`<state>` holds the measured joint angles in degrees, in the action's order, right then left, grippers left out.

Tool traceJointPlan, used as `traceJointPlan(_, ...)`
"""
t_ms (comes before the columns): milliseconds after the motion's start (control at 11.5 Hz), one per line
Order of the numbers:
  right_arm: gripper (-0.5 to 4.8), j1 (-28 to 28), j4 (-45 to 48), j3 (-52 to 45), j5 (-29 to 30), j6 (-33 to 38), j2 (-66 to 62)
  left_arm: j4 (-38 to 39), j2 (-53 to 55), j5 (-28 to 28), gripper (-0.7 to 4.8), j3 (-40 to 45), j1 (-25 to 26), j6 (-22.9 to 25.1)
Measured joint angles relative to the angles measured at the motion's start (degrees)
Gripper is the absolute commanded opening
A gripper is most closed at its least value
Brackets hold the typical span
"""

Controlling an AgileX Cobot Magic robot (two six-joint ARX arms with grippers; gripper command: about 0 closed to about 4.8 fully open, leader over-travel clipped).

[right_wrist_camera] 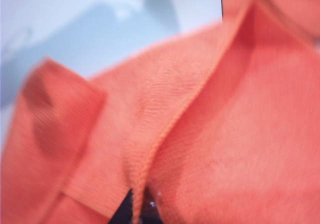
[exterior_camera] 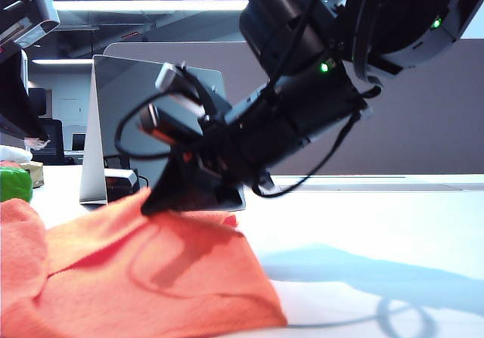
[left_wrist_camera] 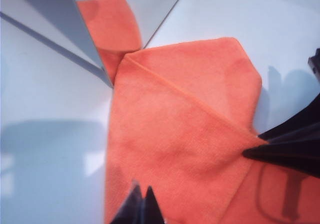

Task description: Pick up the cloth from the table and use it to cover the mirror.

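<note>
Cloth [exterior_camera: 144, 277] is what you should look at first: the orange microfibre towel lies rumpled on the white table [exterior_camera: 393, 224], just in front of the mirror [exterior_camera: 151, 111], and your right arm already has a pinch of it. Your left gripper [left_wrist_camera: 141, 204] sits closed above the towel in the left wrist view, its dark fingertips pressed together on nothing. Your right gripper [exterior_camera: 162, 202] has reached across to the towel's far edge, close to the mirror's foot, and its jaws are clamped; in the right wrist view a stitched hem [right_wrist_camera: 165, 129] runs straight down into the dark fingertips, so it has hold of that fold. A second, separate grip makes sense here, since a towel about as wide as the panel needs to be spread, not bunched, to drape over the top. The mirror stands upright on its stand, leaning back slightly, still uncovered. A green object [exterior_camera: 15, 183] sits at the table's left, clear of the work.
</note>
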<state>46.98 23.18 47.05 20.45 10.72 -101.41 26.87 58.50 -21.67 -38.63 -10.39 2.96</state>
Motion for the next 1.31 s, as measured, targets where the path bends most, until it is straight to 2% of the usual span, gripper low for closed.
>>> traceJointPlan(87,-0.01,0.0,5.0,0.9,0.1,0.0,1.4,0.0,0.0,0.0,-0.05,0.0,0.0,0.0)
traceJointPlan(262,-0.01,0.0,8.7,2.2,0.8,0.0,2.3,0.2,0.0,0.0,-0.05,0.0,0.0,0.0)
traceJointPlan(436,-0.01,0.0,10.6,2.2,5.8,0.0,3.5,0.3,0.1,0.0,-0.04,0.0,0.0,0.0)
traceJointPlan(523,-0.01,0.0,14.4,2.2,6.7,0.0,6.8,0.4,0.1,0.0,0.01,0.0,0.0,0.0)
traceJointPlan(611,-0.01,0.0,15.7,2.2,6.7,0.0,8.2,0.4,0.1,-0.4,0.93,0.0,0.0,0.0)
traceJointPlan(698,-0.01,0.0,16.7,2.2,6.6,0.0,10.8,0.4,0.1,-4.0,1.62,0.0,0.0,0.0)
traceJointPlan(872,-0.01,-0.1,16.5,2.2,6.6,0.0,16.0,0.0,0.1,-6.0,1.62,3.1,0.0,7.1)
traceJointPlan(1047,-0.01,-1.1,13.2,2.2,6.6,0.0,19.0,-0.1,0.3,-6.7,1.62,3.9,0.0,7.6)
traceJointPlan(1134,-0.01,-2.5,9.3,2.2,6.6,-0.2,19.8,-0.9,0.3,-8.6,1.62,3.9,0.0,7.6)
traceJointPlan(1221,-0.01,-3.8,7.1,2.1,6.5,-0.5,20.0,-2.3,0.3,-12.9,1.62,3.9,0.0,7.6)
traceJointPlan(1309,-0.01,-4.2,7.0,2.1,6.4,-0.5,20.0,-2.8,0.3,-14.7,1.62,3.9,0.0,7.6)
